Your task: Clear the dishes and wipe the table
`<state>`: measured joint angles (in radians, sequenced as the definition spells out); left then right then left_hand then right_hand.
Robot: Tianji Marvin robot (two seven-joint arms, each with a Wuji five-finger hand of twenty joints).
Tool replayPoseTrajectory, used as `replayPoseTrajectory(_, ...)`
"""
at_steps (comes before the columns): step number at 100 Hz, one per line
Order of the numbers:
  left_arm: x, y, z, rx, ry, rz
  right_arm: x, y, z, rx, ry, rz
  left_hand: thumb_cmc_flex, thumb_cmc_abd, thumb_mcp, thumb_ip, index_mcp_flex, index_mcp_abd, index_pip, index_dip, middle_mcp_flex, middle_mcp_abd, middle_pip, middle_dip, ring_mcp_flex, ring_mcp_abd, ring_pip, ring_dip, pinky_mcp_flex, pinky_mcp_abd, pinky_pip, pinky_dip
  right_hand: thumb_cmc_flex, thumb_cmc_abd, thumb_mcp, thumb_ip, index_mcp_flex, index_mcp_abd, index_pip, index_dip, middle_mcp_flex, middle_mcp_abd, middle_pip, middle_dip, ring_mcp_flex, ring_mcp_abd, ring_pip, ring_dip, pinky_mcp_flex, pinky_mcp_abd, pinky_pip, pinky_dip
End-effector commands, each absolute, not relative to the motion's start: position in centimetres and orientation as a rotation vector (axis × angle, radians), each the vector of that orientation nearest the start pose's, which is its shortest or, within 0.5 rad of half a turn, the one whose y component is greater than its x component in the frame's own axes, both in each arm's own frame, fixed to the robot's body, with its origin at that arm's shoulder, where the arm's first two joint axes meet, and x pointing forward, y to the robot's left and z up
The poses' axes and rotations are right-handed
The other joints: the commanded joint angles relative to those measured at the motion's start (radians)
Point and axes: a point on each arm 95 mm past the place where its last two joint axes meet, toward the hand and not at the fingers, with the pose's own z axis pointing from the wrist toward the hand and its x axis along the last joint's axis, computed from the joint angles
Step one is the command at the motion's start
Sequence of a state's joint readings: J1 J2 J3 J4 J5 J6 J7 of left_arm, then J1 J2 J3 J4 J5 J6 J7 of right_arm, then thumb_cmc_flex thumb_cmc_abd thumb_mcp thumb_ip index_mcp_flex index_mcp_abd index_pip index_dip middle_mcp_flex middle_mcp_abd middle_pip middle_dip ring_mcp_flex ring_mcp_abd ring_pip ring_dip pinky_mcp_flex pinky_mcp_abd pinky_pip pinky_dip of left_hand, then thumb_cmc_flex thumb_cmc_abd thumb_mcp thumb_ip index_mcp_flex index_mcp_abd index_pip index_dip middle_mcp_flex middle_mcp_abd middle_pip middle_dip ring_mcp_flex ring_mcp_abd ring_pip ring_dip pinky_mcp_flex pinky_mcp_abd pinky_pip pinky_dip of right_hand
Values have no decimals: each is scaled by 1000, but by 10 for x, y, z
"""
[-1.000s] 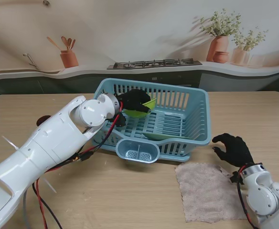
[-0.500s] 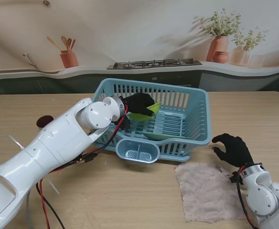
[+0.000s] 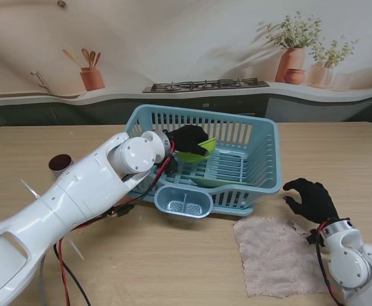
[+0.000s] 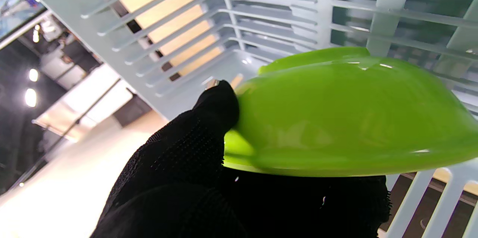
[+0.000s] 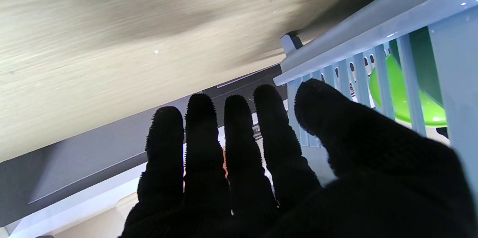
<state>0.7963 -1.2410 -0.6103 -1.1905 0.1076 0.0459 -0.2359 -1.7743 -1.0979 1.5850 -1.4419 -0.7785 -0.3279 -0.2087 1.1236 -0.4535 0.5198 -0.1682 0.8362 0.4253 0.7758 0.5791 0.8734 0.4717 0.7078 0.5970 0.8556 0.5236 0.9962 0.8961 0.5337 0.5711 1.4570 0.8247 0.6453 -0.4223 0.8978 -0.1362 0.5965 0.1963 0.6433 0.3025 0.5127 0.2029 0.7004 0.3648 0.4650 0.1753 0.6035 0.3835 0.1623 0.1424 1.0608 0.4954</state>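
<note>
Your table (image 3: 173, 261) is pale wood, running the full width of the stand view. On it, centre and farther from you, sits the light-blue dish rack (image 3: 262, 159), with a small cutlery cup (image 3: 183, 201) clipped to its near wall. A green plate (image 3: 227, 182) lies in the rack's floor, near the front wall.

Nearer to you and right of the rack, the beige cloth (image 3: 272, 255) lies flat on the table, its far edge just beside the rack's base.

Your left hand (image 3: 185, 137) reaches over the rack's left wall and is gripping the green bowl (image 3: 195, 150) (image 4: 347, 114), held tilted inside the rack; the left wrist view shows the thumb (image 4: 218, 105) pressed on the bowl's outer curve.

Your right hand (image 3: 310, 199) hovers beside the cloth's far right corner, holding nothing, fingers (image 5: 201, 133) apart.

A small dark cup (image 3: 60, 162) stands on the table, well left of the rack.
</note>
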Motion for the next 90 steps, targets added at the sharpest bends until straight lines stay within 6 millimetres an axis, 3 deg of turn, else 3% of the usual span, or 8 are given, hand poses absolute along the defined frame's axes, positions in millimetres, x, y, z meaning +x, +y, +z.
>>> replayPoseTrajectory(1,525,-167,-242,-1680,1791,-1866,350,-144,-369,1437,1177,1587,105,40,179,25,6,-255,80,2,33,-34,-13,-3,-19,35,-13,-17,2,24,-1,-15,-24,-13,23,36,14,6,-6,7,-8,0,-10,-10,-31,-16,-12,-6,-14,-15,-12,5)
replayPoseTrajectory(50,528,-171,-259,-1769,1775,-1786,351,-144,-369,1439,1180,1589,83,62,155,40,20,-264,-6,-100,23,-74,-187,-47,-89,-11,-223,-207,-164,10,-246,-135,-25,-13,23,36,14,5,-6,7,-8,-1,-11,-11,-30,-15,-12,-6,-14,-18,-13,6)
replayPoseTrajectory(90,524,-172,-266,-1840,1789,-1727,351,-143,-369,1442,1178,1589,108,94,26,64,-34,-269,-82,-158,-80,-99,-246,-95,-198,-52,-338,-320,-316,-42,-394,-229,-25,-13,23,36,13,5,-6,7,-8,0,-10,-10,-31,-16,-12,-6,-15,-19,-14,6)
